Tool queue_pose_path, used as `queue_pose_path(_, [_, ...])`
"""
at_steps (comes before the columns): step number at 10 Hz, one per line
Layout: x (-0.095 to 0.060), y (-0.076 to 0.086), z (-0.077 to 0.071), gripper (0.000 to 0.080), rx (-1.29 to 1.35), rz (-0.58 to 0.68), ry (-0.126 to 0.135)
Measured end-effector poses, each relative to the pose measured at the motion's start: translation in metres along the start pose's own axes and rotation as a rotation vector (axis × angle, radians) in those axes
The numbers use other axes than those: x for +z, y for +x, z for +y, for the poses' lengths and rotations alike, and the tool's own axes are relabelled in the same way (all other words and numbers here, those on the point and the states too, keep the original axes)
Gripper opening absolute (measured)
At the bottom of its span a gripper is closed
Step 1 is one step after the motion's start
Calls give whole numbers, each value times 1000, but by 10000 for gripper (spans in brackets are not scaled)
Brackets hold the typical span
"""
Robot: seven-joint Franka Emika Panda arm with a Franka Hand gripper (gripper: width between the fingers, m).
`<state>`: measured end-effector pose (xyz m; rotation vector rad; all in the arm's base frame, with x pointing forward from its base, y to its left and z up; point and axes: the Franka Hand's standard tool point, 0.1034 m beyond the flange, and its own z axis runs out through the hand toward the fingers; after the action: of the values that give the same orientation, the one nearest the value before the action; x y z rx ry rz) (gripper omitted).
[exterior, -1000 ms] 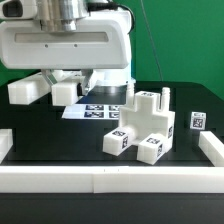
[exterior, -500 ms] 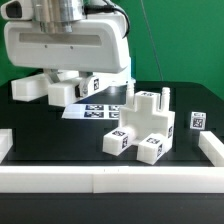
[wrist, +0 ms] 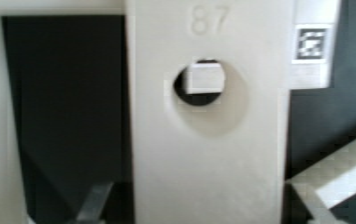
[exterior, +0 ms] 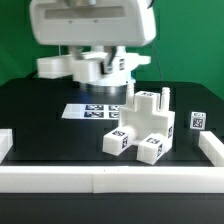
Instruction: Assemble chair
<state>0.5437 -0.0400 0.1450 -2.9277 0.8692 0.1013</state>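
Since the earlier frame the end effector [exterior: 100, 62] has been carried up and toward the exterior view's right, so the flat slab [exterior: 58, 67] pinched in it is now held above the marker board [exterior: 92, 110], while the part-built chair [exterior: 142, 125] is left standing on the tabletop [exterior: 40, 125] just beside that board. From the wrist, the slab's holed face is seen clamped between the fingers [wrist: 90, 200]; carrying this part to the assembly is judged the step in hand, and alignment over the blocks, then careful lowering, is called for next.
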Motion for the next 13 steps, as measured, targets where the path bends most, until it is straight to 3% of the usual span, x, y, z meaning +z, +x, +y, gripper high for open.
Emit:
queue_pose_path(1, [3, -9, -20, 288, -5, 3, -15])
queue_pose_path(6, [7, -10, -20, 289, -20, -3, -16])
queue_pose_path(10, [18, -36, -61, 289, 33, -7, -26])
queue_pose_path(13, [25, -34, -63, 289, 26, 10, -26])
